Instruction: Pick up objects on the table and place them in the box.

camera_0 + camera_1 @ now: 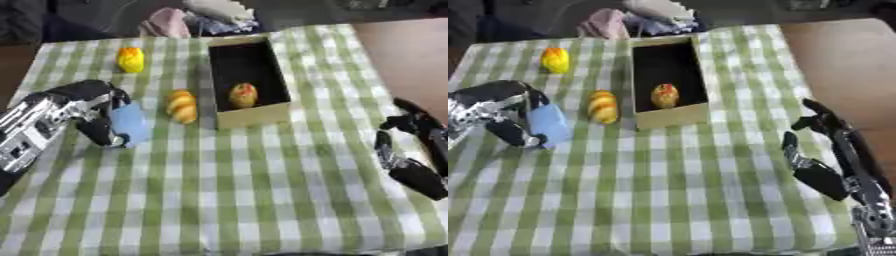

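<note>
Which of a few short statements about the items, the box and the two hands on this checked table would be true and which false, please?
1. The left hand is curled round a light blue object. True.
2. The box is empty. False: one yellow-red fruit lies inside.
3. The bread-like item lies left of the box. True.
4. The right hand holds the yellow item. False: it holds nothing; that item lies on the cloth at the far left.

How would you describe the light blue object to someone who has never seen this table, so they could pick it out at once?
Start at the open cardboard box on the green checked tablecloth. Left of it lies an orange-brown bread-like item; further left, the robot's left hand is curled round the light blue object. It is the only blue, flat-sided thing; its neighbours are rounded and yellow-orange.
</note>
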`<action>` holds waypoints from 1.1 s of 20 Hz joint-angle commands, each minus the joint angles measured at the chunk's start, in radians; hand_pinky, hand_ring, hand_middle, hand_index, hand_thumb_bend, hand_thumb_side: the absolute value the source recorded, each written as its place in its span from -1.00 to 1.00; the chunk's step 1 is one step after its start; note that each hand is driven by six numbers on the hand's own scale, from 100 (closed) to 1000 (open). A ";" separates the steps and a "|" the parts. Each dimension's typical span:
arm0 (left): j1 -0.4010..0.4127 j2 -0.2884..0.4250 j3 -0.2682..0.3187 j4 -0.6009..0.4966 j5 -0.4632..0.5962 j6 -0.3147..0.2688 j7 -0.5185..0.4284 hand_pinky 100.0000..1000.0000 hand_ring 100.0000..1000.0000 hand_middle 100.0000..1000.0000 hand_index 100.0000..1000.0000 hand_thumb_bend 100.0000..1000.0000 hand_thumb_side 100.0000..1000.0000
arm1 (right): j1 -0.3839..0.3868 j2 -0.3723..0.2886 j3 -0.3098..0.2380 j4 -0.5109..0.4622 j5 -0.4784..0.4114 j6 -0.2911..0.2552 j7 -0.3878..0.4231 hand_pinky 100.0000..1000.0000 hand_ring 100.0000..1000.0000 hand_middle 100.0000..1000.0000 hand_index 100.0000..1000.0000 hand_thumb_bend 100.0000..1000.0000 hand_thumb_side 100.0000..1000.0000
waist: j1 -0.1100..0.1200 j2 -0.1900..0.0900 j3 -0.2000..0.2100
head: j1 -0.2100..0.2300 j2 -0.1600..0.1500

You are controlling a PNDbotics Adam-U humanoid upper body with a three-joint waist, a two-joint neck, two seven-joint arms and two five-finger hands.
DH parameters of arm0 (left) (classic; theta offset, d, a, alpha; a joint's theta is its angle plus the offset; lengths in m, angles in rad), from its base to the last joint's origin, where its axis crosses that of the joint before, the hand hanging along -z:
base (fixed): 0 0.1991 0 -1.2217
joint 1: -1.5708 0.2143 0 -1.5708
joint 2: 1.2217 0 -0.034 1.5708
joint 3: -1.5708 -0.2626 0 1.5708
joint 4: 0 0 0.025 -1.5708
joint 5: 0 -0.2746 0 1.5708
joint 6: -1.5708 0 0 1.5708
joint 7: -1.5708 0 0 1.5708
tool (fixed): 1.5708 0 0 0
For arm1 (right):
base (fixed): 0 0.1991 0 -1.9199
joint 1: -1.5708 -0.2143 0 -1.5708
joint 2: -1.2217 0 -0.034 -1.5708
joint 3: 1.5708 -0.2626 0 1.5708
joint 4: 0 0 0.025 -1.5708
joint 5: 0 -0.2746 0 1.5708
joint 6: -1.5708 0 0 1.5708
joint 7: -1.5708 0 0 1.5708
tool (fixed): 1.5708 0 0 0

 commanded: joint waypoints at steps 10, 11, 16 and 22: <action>-0.221 0.005 0.014 -0.101 0.081 0.012 0.049 0.26 -0.04 0.01 0.44 -0.83 -0.81 | -0.013 0.000 0.016 -0.010 -0.012 -0.012 0.014 0.71 0.66 0.18 0.90 -1.00 -0.32 | 0.003 -0.025 -0.031 | 0.015 0.002; -0.247 -0.015 0.005 -0.084 0.077 0.000 0.050 0.26 -0.04 0.01 0.45 -0.86 -0.81 | -0.015 0.003 0.020 -0.010 -0.015 -0.014 0.018 0.71 0.66 0.18 0.90 -1.00 -0.32 | 0.002 -0.023 -0.039 | 0.021 0.000; -0.353 -0.132 -0.038 0.029 0.026 -0.066 0.060 0.35 0.09 0.14 0.55 -0.79 -0.82 | -0.025 0.013 0.043 -0.010 -0.026 -0.023 0.039 0.71 0.66 0.18 0.88 -1.00 -0.35 | -0.003 -0.014 -0.086 | 0.055 -0.006; -0.389 -0.221 -0.090 0.127 -0.057 -0.136 0.061 0.47 0.36 0.47 0.71 -0.58 -0.44 | -0.030 0.015 0.051 -0.010 -0.032 -0.027 0.051 0.71 0.66 0.18 0.85 -1.00 -0.36 | -0.001 -0.009 -0.110 | 0.062 -0.009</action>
